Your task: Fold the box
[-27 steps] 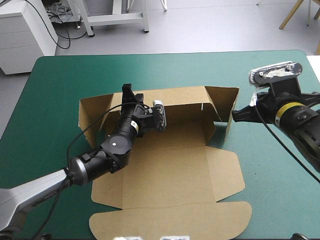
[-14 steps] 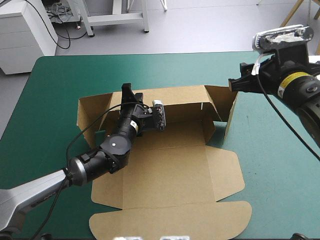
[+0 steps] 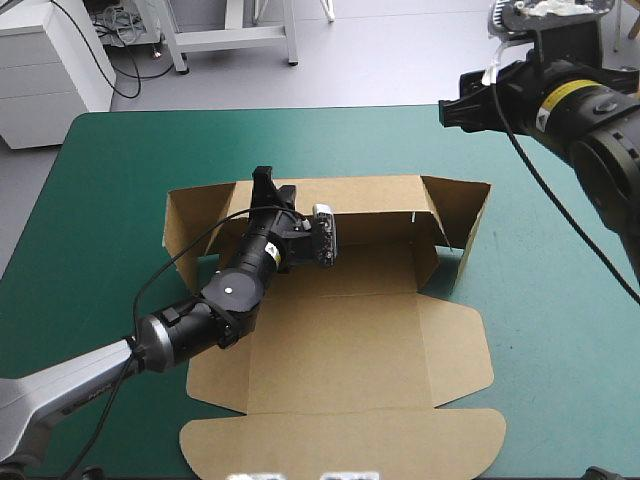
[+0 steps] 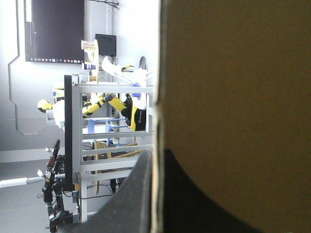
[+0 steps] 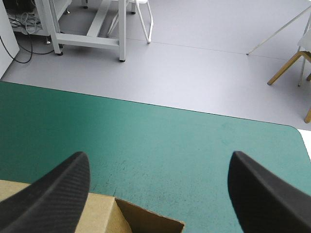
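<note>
The brown box [image 3: 340,340] lies open on the teal-green cover, base and front lid flat, back wall [image 3: 360,195] raised. My left gripper [image 3: 266,185] is shut on the back wall's top edge near its left end. In the left wrist view the board [image 4: 233,97] runs between the black fingers [image 4: 131,199]. The right side flap [image 3: 465,215] stands upright and angled outward. My right gripper [image 3: 455,110] hangs open above the table's far right, apart from the box. In the right wrist view its fingers [image 5: 53,194] stand wide apart over the flap's corner [image 5: 104,216].
The left side flap [image 3: 190,225] stands raised beside my left arm. The rounded front lid [image 3: 340,445] reaches close to the table's near edge. Teal-green cover [image 5: 146,141] stretches from the box to the far edge, with grey floor beyond.
My right gripper has opened, let go of the right side flap and risen toward the far edge. The flap has swung outward and the box has shifted slightly right. My left gripper keeps its hold.
</note>
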Action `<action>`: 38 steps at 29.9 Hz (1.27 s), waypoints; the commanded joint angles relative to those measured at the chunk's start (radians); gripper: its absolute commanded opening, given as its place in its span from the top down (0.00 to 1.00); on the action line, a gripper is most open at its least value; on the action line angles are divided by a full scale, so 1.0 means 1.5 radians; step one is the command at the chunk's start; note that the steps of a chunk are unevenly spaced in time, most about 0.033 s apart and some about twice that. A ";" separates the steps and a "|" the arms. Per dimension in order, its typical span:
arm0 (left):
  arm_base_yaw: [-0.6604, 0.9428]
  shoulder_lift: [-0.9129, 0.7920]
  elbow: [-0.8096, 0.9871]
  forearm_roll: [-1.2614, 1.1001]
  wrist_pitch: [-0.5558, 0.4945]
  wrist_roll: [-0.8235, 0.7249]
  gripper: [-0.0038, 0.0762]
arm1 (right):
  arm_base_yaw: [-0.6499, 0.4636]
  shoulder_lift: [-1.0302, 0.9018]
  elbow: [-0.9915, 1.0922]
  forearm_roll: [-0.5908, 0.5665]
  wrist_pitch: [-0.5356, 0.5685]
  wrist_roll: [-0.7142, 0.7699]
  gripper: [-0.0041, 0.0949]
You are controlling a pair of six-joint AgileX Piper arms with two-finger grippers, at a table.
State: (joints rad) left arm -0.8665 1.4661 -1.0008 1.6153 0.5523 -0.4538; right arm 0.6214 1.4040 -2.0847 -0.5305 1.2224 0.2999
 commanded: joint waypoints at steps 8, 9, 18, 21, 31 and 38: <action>-0.005 -0.028 -0.018 0.038 -0.002 -0.011 0.96 | -0.240 0.089 -0.055 0.278 -0.030 -0.112 0.33; -0.005 -0.028 -0.018 0.038 -0.003 -0.011 0.96 | -0.255 0.100 -0.055 0.296 -0.024 -0.126 0.33; -0.005 -0.028 -0.018 0.038 -0.002 -0.021 0.96 | -0.300 0.241 -0.055 0.339 -0.014 -0.167 0.33; -0.005 -0.028 -0.018 0.038 -0.002 -0.021 0.96 | -0.300 0.280 -0.055 0.368 -0.013 -0.170 0.33; -0.005 -0.028 -0.018 0.038 0.002 -0.021 0.96 | -0.300 0.330 -0.050 0.413 -0.013 -0.172 0.33; -0.005 -0.028 -0.018 0.035 0.024 -0.021 0.96 | -0.301 0.302 0.010 0.408 -0.013 -0.187 0.33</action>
State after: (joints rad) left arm -0.8665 1.4661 -1.0008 1.6289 0.5417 -0.4696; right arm 0.1803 1.9451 -2.0938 0.0819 1.2380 0.0414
